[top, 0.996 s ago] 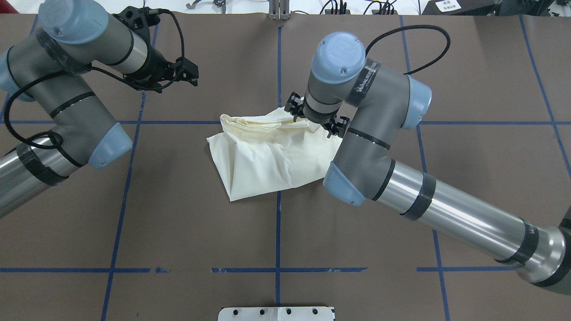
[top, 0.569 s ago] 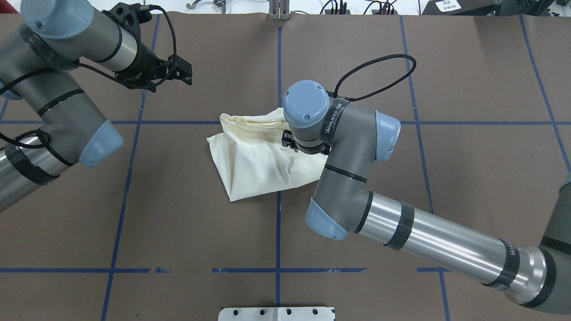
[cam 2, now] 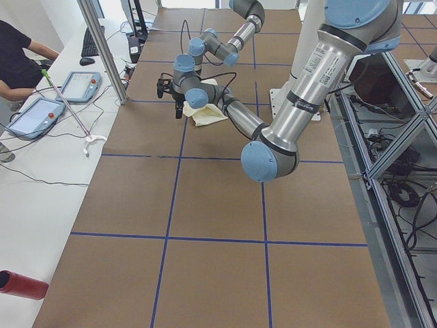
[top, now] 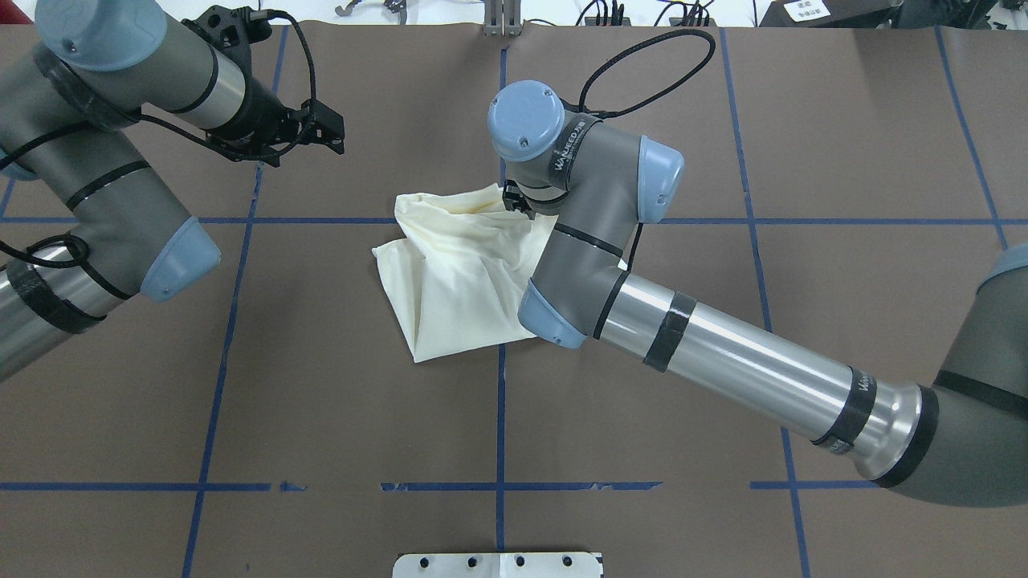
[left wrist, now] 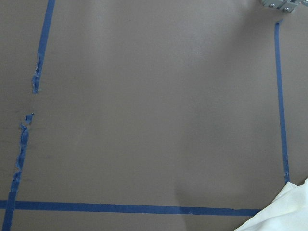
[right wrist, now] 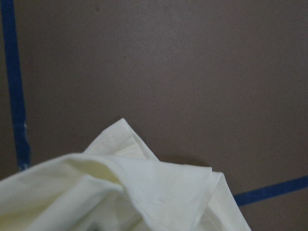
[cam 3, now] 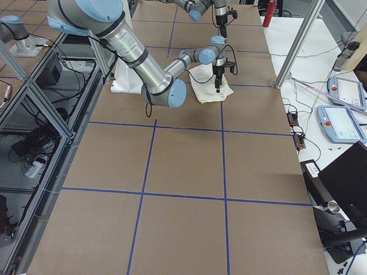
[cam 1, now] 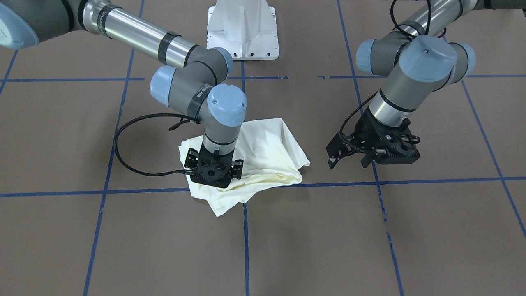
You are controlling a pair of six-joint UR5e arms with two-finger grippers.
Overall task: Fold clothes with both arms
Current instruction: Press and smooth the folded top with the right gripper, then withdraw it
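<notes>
Left arm [top: 120, 201]: elbow bent and forearm angled across the far-left corner of the counter [top: 321, 401], little moved over the last second. Left gripper [top: 336, 136]: fingers spread and empty, hanging above bare counter, well apart from the garment. Cream-white shirt [top: 458, 273]: crumpled heap at the counter's centre where the blue tape lines cross, plain side up, no print showing. Its far edge is now drawn up into a ridge, so the fold is judged barely begun. Right arm [top: 723, 353]: reaching in long and low from the right, wrist pointing straight down. It has come down near the shirt's far edge, turning a little. Right gripper [cam 1: 211, 174]: set down on the cloth; its fingers are open, not pinching fabric.
</notes>
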